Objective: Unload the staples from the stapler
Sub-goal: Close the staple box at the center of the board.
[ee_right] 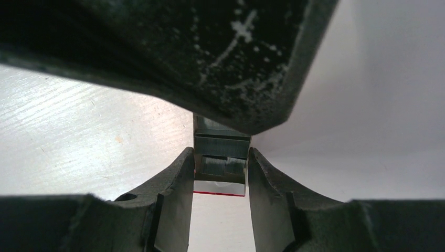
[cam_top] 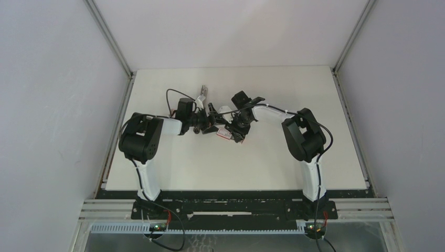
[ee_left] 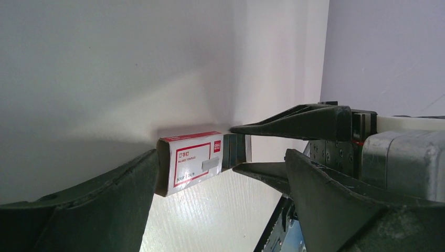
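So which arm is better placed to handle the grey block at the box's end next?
Right: its pincer clamps the grey block at the box's end; the left pincer is open, gripping nothing.

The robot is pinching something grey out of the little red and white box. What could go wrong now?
The right tool grips the grey staple block only at its end, so it might slip or crumble into strips. The block seems to sit partly inside the red-and-white box, and the left tool is open, not holding the box, so pulling could drag the box along.
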